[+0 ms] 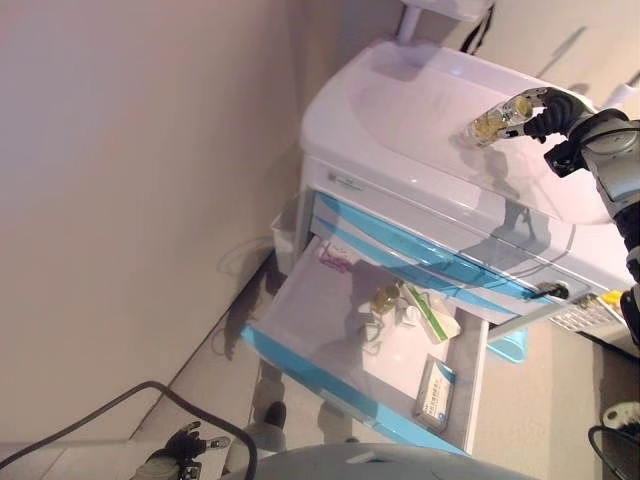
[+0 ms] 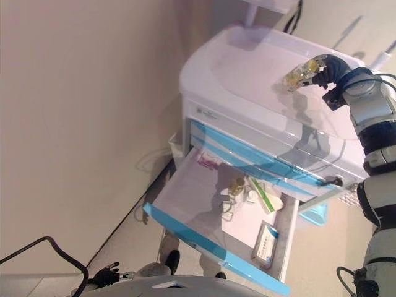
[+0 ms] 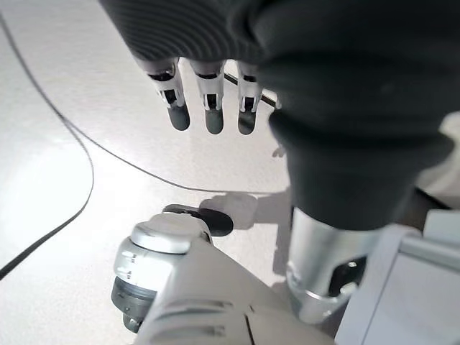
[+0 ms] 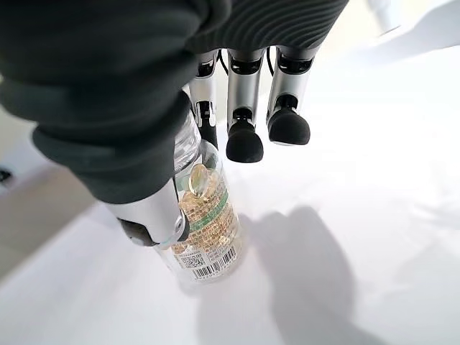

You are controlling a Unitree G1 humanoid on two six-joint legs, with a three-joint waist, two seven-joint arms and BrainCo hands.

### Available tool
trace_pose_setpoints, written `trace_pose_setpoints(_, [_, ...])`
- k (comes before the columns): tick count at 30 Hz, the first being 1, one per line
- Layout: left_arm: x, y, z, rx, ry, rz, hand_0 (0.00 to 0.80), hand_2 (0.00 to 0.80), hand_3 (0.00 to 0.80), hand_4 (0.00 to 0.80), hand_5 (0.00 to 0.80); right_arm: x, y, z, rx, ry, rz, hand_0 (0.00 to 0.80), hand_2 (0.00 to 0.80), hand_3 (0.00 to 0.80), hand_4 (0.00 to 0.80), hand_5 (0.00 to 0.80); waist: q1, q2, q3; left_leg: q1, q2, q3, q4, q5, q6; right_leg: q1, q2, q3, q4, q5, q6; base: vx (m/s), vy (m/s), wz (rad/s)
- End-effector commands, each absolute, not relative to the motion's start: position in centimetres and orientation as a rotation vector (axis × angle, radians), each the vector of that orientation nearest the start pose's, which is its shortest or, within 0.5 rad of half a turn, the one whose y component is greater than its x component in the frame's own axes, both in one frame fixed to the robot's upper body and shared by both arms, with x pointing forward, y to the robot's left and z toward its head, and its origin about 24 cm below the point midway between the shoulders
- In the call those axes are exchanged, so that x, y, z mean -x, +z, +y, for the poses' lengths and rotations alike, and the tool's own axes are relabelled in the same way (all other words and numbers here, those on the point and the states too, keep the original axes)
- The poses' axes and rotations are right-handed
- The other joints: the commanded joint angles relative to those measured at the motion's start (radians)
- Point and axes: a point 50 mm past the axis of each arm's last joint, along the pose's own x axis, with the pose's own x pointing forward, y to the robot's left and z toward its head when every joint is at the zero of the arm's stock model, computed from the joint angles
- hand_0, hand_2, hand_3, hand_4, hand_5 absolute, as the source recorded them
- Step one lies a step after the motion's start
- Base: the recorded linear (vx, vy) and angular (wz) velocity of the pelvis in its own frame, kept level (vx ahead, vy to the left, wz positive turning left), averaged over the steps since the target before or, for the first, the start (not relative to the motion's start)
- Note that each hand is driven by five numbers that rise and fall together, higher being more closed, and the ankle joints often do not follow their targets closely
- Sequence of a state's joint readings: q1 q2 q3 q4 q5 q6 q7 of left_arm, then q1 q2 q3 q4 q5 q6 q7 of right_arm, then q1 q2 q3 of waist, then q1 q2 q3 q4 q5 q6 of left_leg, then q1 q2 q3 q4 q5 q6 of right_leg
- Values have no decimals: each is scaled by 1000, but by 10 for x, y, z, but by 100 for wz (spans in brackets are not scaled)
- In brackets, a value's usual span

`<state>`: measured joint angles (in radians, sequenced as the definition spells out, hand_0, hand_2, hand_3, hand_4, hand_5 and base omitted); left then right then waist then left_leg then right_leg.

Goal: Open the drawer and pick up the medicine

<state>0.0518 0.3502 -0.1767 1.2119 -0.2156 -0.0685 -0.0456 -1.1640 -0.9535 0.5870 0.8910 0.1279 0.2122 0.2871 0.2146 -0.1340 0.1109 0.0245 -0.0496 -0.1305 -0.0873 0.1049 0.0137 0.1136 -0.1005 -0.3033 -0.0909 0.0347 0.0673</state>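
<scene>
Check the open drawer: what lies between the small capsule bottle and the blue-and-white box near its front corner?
In the left eye view, a green-and-white box lies between the small bottle and the blue-and-white box; so does a small white round item.

Silver fingers [image 4: 244, 108], dark ribbed covers

both eye views look down on the cabinet [image 1: 450, 200] and open drawer [image 1: 340, 340]; wrist views look close along each hand.

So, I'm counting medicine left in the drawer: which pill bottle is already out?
The clear bottle of yellow capsules, pinched in the right hand over the cabinet top. The other bottle lies in the open drawer.
</scene>
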Motion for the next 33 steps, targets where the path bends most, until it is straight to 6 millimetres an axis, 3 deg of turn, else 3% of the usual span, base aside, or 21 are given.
trace_pose_setpoints(1, [-71,-148,286,-278,129,1224,0,0,0,0,0,-380,302,-311,1035,-123,199,800,800,800,800,800,32,-9,-26,16,9,5,0,-59,-17,-30,-37,-4,104,-1,42,18,19,25])
trace_pose_setpoints(8, [-71,-146,290,-285,128,1212,0,0,0,0,0,-378,304,-317,1126,-83,384,800,800,800,800,800,55,-12,-21,16,6,-16,0,-51,-15,-26,-42,-22,118,-7,43,20,3,11])
trace_pose_setpoints(16, [-65,-146,293,-275,143,1218,0,0,0,0,0,-378,305,-314,1181,-31,432,791,791,791,791,791,52,-17,-24,16,8,-12,0,-48,-18,-24,-38,-17,118,-10,41,5,-2,3])
trace_pose_setpoints(17, [-65,-146,292,-274,143,1217,0,0,0,0,0,-378,304,-313,1187,-29,425,587,587,587,587,587,52,-16,-24,17,7,-13,0,-48,-18,-24,-37,-16,118,-10,41,0,0,0])
trace_pose_setpoints(18, [-64,-146,292,-274,142,1217,0,0,0,0,0,-378,304,-313,1188,-28,424,474,474,474,474,474,52,-16,-24,17,7,-13,0,-48,-18,-23,-37,-16,118,-10,41,0,0,0])
trace_pose_setpoints(19, [-65,-146,291,-273,139,1216,0,0,0,0,0,-379,303,-312,1196,-27,425,449,449,449,449,449,53,-15,-24,18,6,-14,0,-48,-18,-23,-37,-16,118,-10,41,0,0,0])
trace_pose_setpoints(20, [-65,-146,291,-274,135,1215,0,0,0,0,0,-379,303,-311,1204,-29,420,370,370,370,370,370,54,-15,-24,18,6,-14,0,-48,-18,-23,-37,-16,118,-10,41,0,0,0])
trace_pose_setpoints(21, [-65,-147,290,-276,133,1214,0,0,0,0,0,-380,303,-311,1209,-32,413,0,0,0,0,0,54,-15,-23,19,6,-14,0,-49,-18,-23,-37,-15,118,-10,41,0,0,0])
trace_pose_setpoints(33, [-69,-146,290,-278,124,1209,0,0,0,0,0,-382,312,-307,1167,-115,278,0,0,0,0,0,52,-11,-18,20,7,-11,0,-51,-17,-27,-38,-10,116,-6,45,0,0,0])
